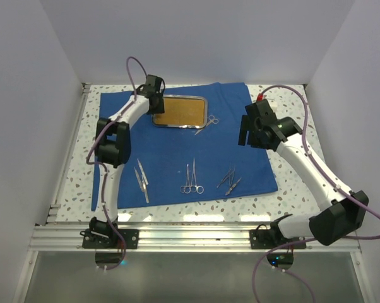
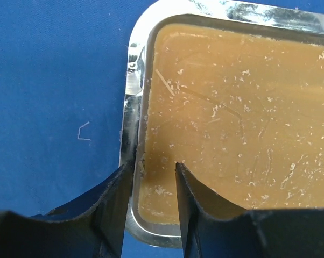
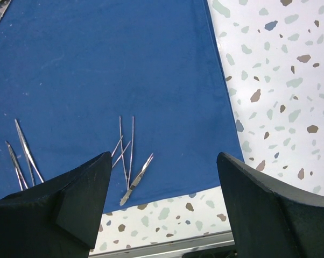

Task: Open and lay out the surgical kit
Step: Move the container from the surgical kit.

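The royal-blue cloth wrap (image 1: 240, 126) lies spread flat on the table. At its far edge sits the steel tray (image 1: 180, 97) with an orange-brown inside and nothing in it. My left gripper (image 1: 155, 101) is at the tray's left end. In the left wrist view that gripper (image 2: 154, 166) is open and straddles the tray rim (image 2: 131, 107), one finger outside and one inside. Scissors (image 1: 206, 123) lie by the tray's right end. Ring-handled clamps (image 1: 191, 180) and tweezers (image 1: 141, 180) lie on the near cloth. My right gripper (image 1: 243, 136) hovers open above the cloth's right side with nothing in it.
More thin tweezers (image 3: 131, 156) lie near the cloth's front right corner, below my right gripper (image 3: 163, 156). Speckled tabletop (image 3: 280, 80) shows to the right of the cloth. White walls close in the table on three sides, and an aluminium rail (image 1: 190, 237) runs along the front.
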Controlling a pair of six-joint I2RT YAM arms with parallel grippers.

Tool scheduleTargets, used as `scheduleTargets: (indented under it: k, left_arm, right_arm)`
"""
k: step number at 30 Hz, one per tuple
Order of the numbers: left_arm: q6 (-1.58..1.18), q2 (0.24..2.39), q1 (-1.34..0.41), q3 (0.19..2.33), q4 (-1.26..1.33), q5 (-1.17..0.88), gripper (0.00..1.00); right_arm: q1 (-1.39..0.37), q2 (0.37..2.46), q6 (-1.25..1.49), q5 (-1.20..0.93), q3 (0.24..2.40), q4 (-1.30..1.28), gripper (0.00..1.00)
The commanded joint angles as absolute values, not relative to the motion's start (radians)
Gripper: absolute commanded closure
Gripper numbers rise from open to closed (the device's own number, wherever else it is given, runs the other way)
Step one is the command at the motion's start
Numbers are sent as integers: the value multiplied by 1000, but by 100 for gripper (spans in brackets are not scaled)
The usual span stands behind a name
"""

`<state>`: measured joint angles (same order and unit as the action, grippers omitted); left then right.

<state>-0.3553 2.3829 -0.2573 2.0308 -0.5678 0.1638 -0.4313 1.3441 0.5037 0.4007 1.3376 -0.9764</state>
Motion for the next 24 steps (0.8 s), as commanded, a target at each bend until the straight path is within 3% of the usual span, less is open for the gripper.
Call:
scheduleTargets:
  k: [1,12,18,24]
  left_arm:
    - [-304,2364,-232,2039,-540,172,58]
    - [-284,2367,-180,2016,-534,152,59]
    - [-284,2390,-181,1974,-535,97,67]
    - [-275,2350,-186,1924,-489,19,66]
  right_arm:
    - [-428,1345,508,394,1358,-951,17]
    - [-431,1379,525,379,1351,-931,18]
    - [-430,1385,526,374,1353,-927,17]
    - [-431,1385,534,370,1344,-920,17]
